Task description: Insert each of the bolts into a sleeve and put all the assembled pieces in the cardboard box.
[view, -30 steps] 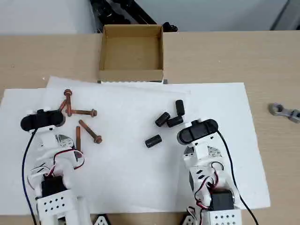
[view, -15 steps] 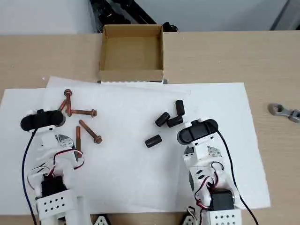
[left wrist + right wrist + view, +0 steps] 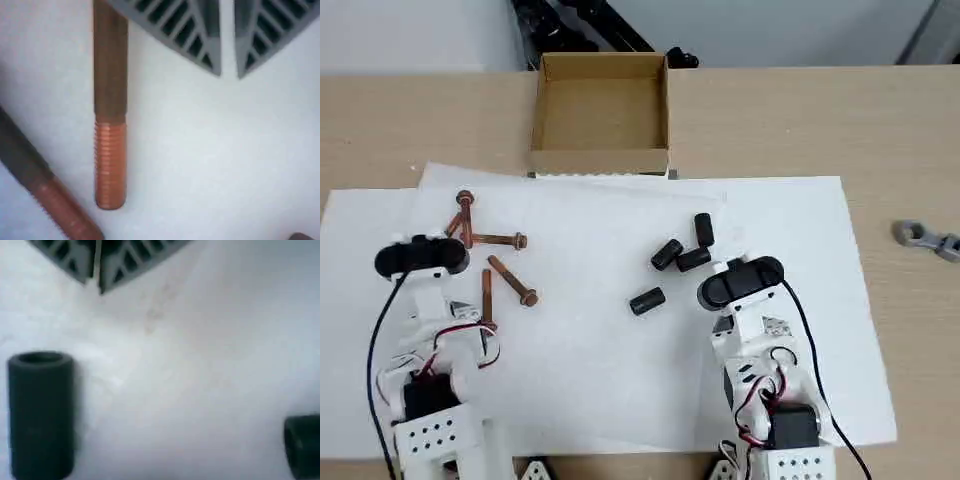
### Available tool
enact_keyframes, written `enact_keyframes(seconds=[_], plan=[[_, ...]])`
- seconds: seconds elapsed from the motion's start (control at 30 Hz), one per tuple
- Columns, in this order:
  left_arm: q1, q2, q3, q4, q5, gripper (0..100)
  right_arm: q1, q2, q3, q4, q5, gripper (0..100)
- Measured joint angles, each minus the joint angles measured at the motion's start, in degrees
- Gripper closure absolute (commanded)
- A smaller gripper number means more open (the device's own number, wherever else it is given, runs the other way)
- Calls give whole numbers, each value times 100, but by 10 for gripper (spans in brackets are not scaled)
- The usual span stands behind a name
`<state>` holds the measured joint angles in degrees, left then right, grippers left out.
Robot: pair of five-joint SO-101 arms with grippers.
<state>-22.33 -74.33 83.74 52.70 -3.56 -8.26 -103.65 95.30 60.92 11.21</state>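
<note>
Several copper bolts lie on the white sheet's left side, just ahead of my left arm. In the left wrist view one bolt lies beside my left gripper, whose fingers stand a narrow gap apart with nothing between them; a second bolt lies at an angle nearby. Several black sleeves lie in front of my right arm. My right gripper is shut and empty above the sheet, apart from a sleeve lying close by. The cardboard box stands open at the back.
The white sheet covers the table's front half. A small metal part lies on the bare wood at the far right. Dark equipment sits behind the box.
My left arm has shifted a little to the right and toward the bolts. The right arm and all the parts have stayed put.
</note>
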Motion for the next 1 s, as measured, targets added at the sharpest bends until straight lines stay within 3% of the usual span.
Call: enact_keyframes(seconds=[0.17,0.37,0.57,0.77,1.0], plan=[[0,0,-695,589,-9,994,18,0,-132,62,53,984],[0,0,-1204,879,-202,991,97,0,-352,123,923,981],[0,563,-1925,1222,-97,920,466,176,-1073,387,1064,890],[0,2303,-3226,1398,-9,918,554,1679,-2224,492,1020,913],[-70,4211,-4941,2119,264,916,580,4202,-4281,932,440,912]])
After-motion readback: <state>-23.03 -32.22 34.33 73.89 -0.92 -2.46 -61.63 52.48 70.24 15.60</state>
